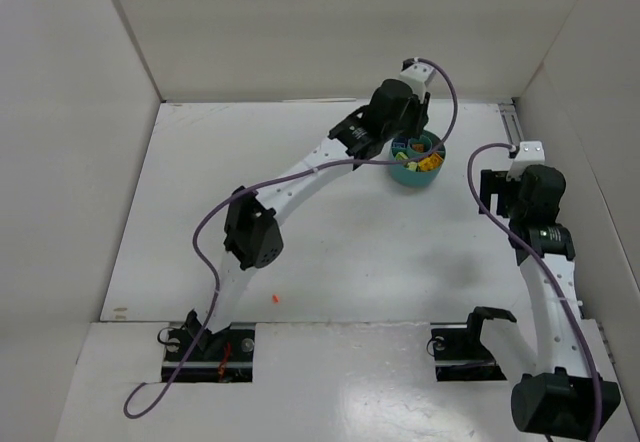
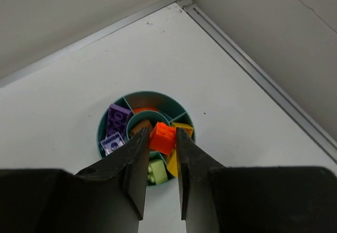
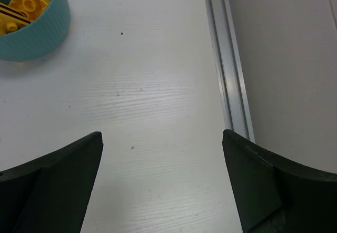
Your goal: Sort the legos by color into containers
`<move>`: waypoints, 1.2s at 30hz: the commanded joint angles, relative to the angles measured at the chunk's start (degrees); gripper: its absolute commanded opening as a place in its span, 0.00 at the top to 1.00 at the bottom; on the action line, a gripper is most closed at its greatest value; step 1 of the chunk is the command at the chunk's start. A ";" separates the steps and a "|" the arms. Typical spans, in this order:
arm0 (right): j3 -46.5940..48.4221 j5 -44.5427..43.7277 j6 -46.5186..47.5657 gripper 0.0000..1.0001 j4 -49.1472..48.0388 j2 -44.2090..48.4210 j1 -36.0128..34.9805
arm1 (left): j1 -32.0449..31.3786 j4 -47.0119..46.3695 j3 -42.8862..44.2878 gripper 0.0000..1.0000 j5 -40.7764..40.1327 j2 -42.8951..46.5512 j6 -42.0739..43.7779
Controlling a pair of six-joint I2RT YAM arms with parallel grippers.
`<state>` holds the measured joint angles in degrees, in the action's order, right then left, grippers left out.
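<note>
The teal dish stands at the back right of the table. In the left wrist view its rim rings compartments holding purple bricks, a lavender brick, a light green brick, yellow bricks, an orange brick and a brown brick in the centre ring. My left gripper is shut on an orange brick and holds it high above the dish. My right gripper is open and empty, high over bare table to the right of the dish.
One tiny orange brick lies alone on the table near the left arm's base. An aluminium rail runs along the right wall, close to my right gripper. White walls enclose the table on the left, back and right.
</note>
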<state>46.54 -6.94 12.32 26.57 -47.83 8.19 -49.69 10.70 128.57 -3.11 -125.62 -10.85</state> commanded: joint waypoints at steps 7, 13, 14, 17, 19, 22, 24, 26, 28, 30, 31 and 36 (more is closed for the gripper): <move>-0.49 -1.59 -1.33 0.01 -1.61 1.16 -0.10 | 1.52 -17.36 7.22 0.78 7.77 -8.67 11.03; -1.54 -1.59 -1.33 0.01 -2.13 2.31 -0.10 | 2.58 -31.52 9.06 0.85 10.23 -15.87 7.62; -1.54 -1.59 -1.33 0.01 -2.13 2.31 -0.10 | 2.58 -32.57 9.06 0.85 11.10 -16.66 6.73; -1.54 -1.59 -1.33 0.01 -2.13 1.70 -0.10 | 3.72 -34.78 10.21 0.84 12.25 -19.04 4.88; -1.54 -0.88 -0.80 0.01 -2.13 1.17 -0.10 | 3.72 -35.31 11.43 0.84 11.73 -20.62 4.88; -2.07 0.43 -0.80 0.01 -2.66 0.64 -0.10 | 3.72 -36.62 11.44 0.81 11.20 -22.64 4.88; -2.07 0.44 -0.80 0.01 -2.66 0.64 -0.10 | 3.72 -37.33 11.44 0.81 11.20 -23.79 4.88; -2.07 0.44 -0.28 0.01 -3.19 0.64 -0.10 | 3.72 -37.85 11.44 0.80 11.73 -24.49 5.40; -2.07 0.44 -0.28 0.01 -3.19 0.11 -0.10 | 4.25 -37.86 11.44 0.79 11.73 -25.11 5.40; -2.07 0.96 -0.28 0.01 -3.72 -0.51 -0.10 | 4.25 -38.38 11.44 0.79 12.42 -25.64 5.40; -2.07 0.96 -0.28 0.01 -3.72 -0.51 -0.10 | 4.25 -38.99 11.44 0.77 12.43 -26.25 5.40; -2.07 1.58 -0.28 0.01 -4.24 -1.56 -0.10 | 4.25 -40.14 11.44 0.77 12.43 -27.48 4.35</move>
<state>44.14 -6.02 12.03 25.67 -49.45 8.16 -45.63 -24.36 137.36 8.19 -153.71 -5.63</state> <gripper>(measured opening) 0.993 0.226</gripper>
